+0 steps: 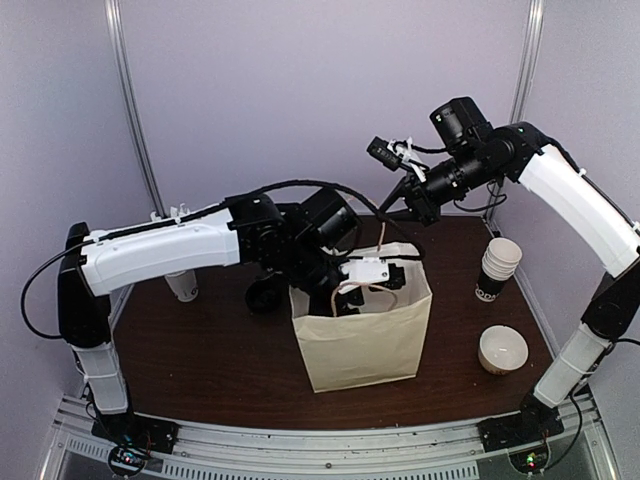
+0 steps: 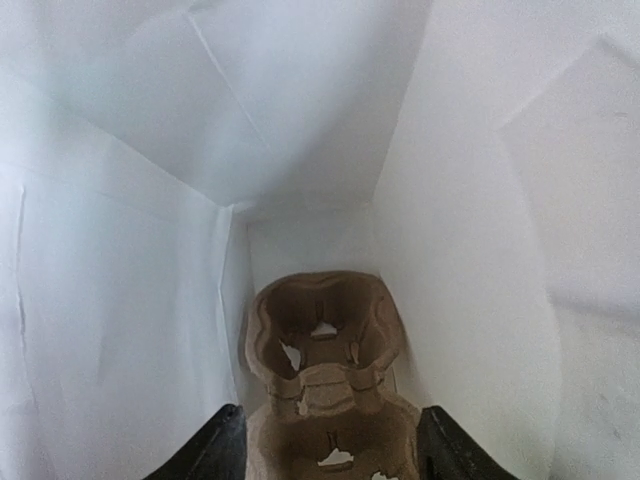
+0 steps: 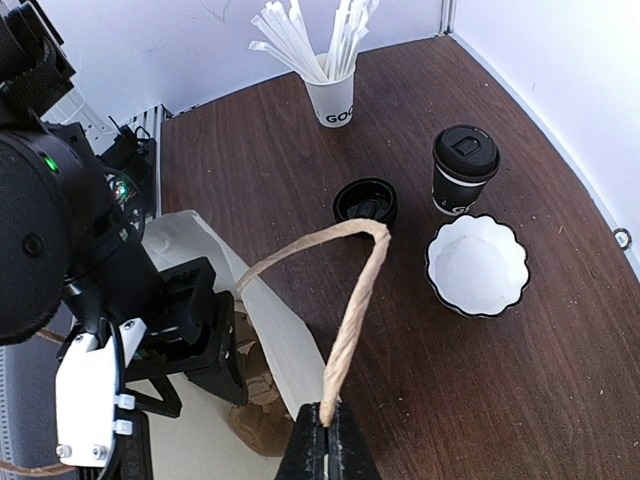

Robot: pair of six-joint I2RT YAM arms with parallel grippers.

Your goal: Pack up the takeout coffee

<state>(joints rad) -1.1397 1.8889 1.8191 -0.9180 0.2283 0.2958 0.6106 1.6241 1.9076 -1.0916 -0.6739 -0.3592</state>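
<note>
Right wrist view: takeout coffee (image 3: 465,172) stands upright on the table (image 3: 250,170), a paper cup with a black printed band and a round black plastic lid. It is outside the paper bag (image 1: 360,340), just beside a white scalloped bowl (image 3: 477,265). A loose black lid (image 3: 365,203) lies near it, and a white cup of straws (image 3: 330,95) stands farther off.

Right gripper (image 3: 327,425) has its fingers pressed together on the bag's twisted-paper handle (image 3: 355,300), which arcs up in a stiff loop.

Left wrist view: left gripper (image 2: 330,425) is inside the bag with its black fingers apart. They flank the near end of a brown moulded-pulp cup carrier (image 2: 322,335), which is rough and torn at its cut-outs. Contact with the carrier cannot be told. The bag walls are smooth, creased and pale.

Top external view: the left arm covers the coffee. A stack of nested cups (image 1: 498,265) stands at the right.

The table is dark wood grain, and the walls are plain white panels.
</note>
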